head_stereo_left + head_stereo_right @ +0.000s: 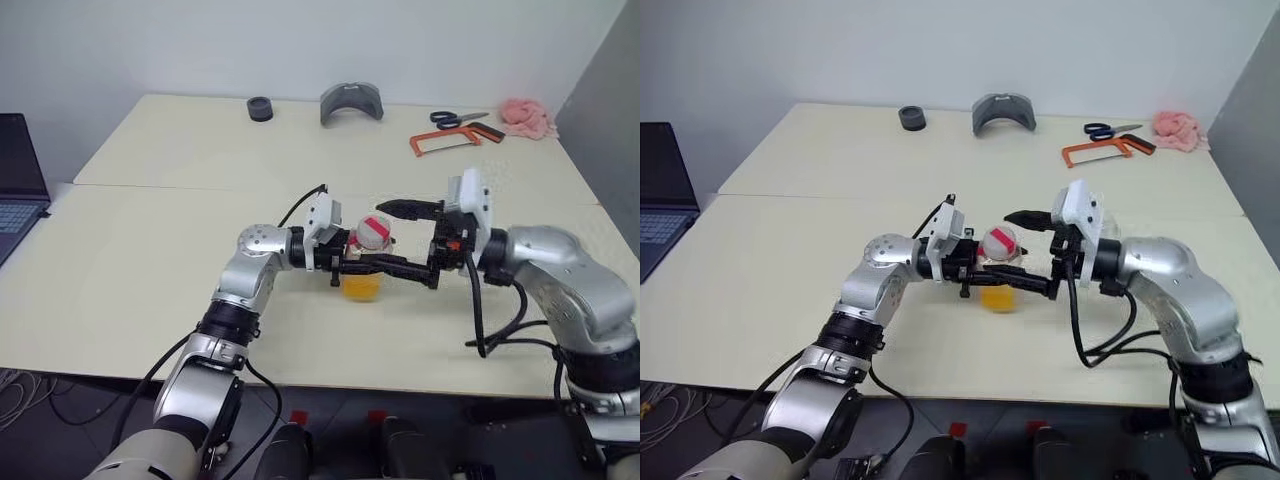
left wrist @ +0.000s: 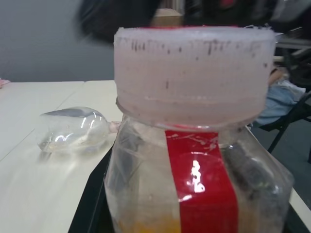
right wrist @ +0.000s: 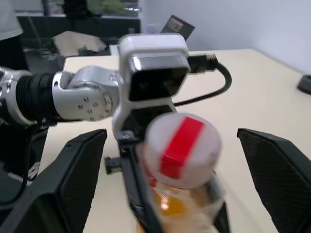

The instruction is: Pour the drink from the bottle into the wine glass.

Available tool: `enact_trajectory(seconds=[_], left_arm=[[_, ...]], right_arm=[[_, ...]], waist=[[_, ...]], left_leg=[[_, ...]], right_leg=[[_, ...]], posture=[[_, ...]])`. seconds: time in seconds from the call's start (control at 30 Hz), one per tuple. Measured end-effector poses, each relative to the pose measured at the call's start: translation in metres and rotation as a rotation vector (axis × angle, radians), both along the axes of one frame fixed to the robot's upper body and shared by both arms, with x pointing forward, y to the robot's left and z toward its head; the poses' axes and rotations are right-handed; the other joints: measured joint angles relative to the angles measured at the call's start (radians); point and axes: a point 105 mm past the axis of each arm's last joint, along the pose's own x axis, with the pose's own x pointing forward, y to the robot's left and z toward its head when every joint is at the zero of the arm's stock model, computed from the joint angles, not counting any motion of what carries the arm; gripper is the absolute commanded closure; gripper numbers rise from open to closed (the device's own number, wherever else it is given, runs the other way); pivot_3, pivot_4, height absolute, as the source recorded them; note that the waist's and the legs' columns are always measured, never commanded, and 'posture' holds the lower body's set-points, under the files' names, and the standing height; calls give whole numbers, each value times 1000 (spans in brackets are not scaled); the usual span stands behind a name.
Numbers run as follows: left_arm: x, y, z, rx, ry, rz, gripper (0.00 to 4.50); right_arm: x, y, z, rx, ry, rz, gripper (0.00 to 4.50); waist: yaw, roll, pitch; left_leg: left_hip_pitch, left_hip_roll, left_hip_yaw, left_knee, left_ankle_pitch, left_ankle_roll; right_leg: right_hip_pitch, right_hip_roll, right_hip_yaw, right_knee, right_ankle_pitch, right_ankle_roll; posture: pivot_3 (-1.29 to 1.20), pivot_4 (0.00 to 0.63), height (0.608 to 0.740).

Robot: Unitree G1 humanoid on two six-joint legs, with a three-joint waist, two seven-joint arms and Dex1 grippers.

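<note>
The left gripper (image 1: 385, 268) is clamped on the bottle (image 1: 366, 262), its black fingers squeezing the body below the neck and holding it upright just above the worktop (image 1: 150, 250), near the middle of the scene. The bottle is clear thin plastic with squarish sides, so it will likely give a little under pressure; the flat sides offer a steadier purchase than the corners, and the hold low on the body leaves the top free. The drink (image 1: 361, 288) sits only in the lowest part, orange and translucent, so the bottle is probably light and will tip easily once uncapped. The red-and-white cap (image 3: 181, 148) is on, smooth around its edge, which could hinder a twisting hold.

Right of the bottle, the right gripper (image 3: 181, 179) stands with its fingers wide apart on either side of the cap, touching nothing. A firm pinch across the cap's rim looks like the place to take hold.

The wine glass (image 2: 75, 131) lies on its side on the worktop beyond the bottle. It is thin, smooth and fragile, apt to roll; the stem seems the safest place to lift it.
</note>
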Motion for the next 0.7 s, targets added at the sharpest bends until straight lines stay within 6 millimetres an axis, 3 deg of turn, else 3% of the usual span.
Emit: enact_trajectory(seconds=[0.1,0.23,0.7], left_arm=[[3,-2,-2,-8,1,15,2792],[6,-8,-1,-18,-9,20,2793],[16,-5,0,-36,-16,62,2793]], right_arm=[[-7,10,-3,92,5,-133,110],[3,18,-4,169,16,-325,110],[10,25,-7,215,44,-396,110]], waist=[[-5,0,0],[-5,1,0],[-6,1,0]], left_leg=[[0,0,0,0,0,0],[1,-1,1,0,0,0],[1,-2,1,0,0,0]], right_leg=[[0,2,0,1,0,0],[-1,2,1,2,0,0],[-1,2,1,1,0,0]], posture=[[0,150,740],[0,150,740],[0,150,740]])
